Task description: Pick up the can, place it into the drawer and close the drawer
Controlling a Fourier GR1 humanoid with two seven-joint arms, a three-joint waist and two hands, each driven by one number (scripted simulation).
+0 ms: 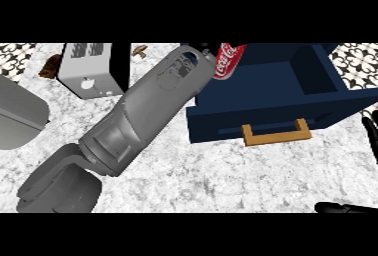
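A red cola can [229,61] is tilted at the back left corner of the open navy drawer [325,107], over its left wall. My left forearm runs from the lower left up to the can. Only black bits of my left hand [198,48] show past the wrist, curled against the can's left side. The drawer stands pulled out, with a wooden handle [276,133] on its front. Dark fingers and a thumb of my right hand [369,131] show at the right edge, straight and apart from the drawer.
A white and black toaster [92,67] stands at the back left, beside my left forearm. A grey rounded object [18,115] fills the left edge. Small brown items [50,66] lie on either side of the toaster. Marble counter [221,175] spreads in front of the drawer.
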